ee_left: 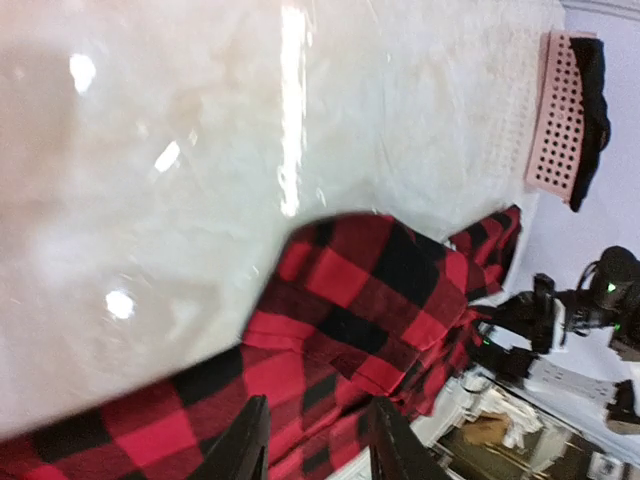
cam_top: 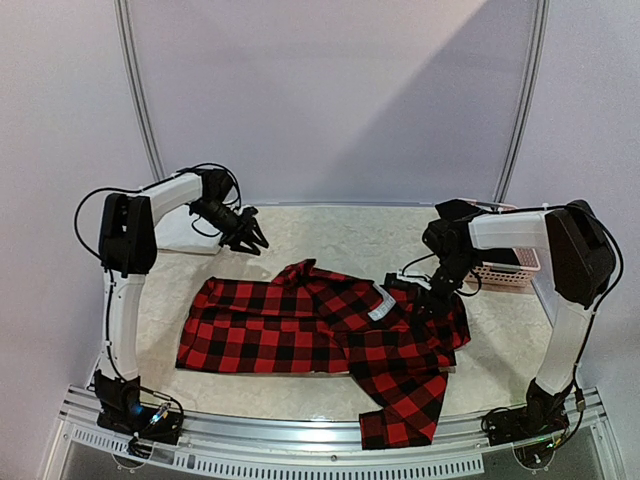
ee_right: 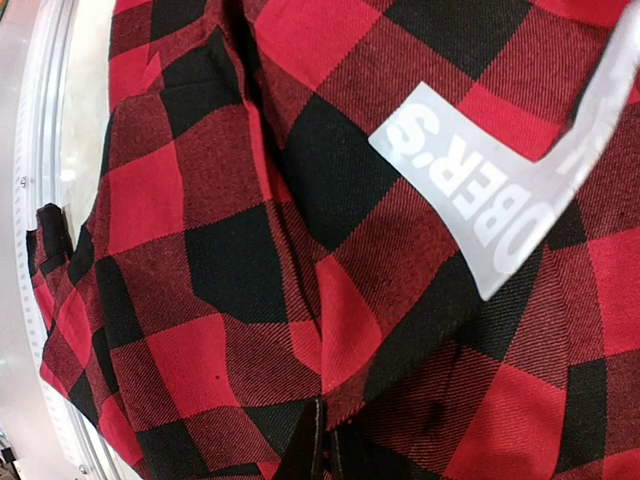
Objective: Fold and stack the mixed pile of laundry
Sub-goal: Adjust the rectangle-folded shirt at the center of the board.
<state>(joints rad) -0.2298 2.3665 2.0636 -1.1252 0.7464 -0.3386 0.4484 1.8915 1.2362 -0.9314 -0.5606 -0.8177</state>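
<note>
Top external view, from the near edge outward: shows one sleeve of a large red-and-black checked flannel shirt (cam_top: pixel 280 330) trailing toward the front rail, with the body spread mostly flat across the pale stone-patterned tabletop (cam_top: pixel 330 235) and bunched around the collar. Finds the right gripper (cam_top: pixel 437 292) down on that bunched right side, pinched closed on a fold of the fabric beside a grey printed label (ee_right: pixel 490 190). Farther back, catches the left gripper (cam_top: pixel 247 235) hovering clear of the cloth, fingers (ee_left: pixel 245 445) parted with nothing between them. At the far right, picks out a small pink perforated plastic basket (cam_top: pixel 505 268) with a dark garment (ee_left: pixel 592 100) draped in it. Likely to handle as light, limp and floppy, sagging from any single pinch. Probably best taken at hem corners, shoulder seams or cuffs, two arms together, then drawn flat for folding.
</note>
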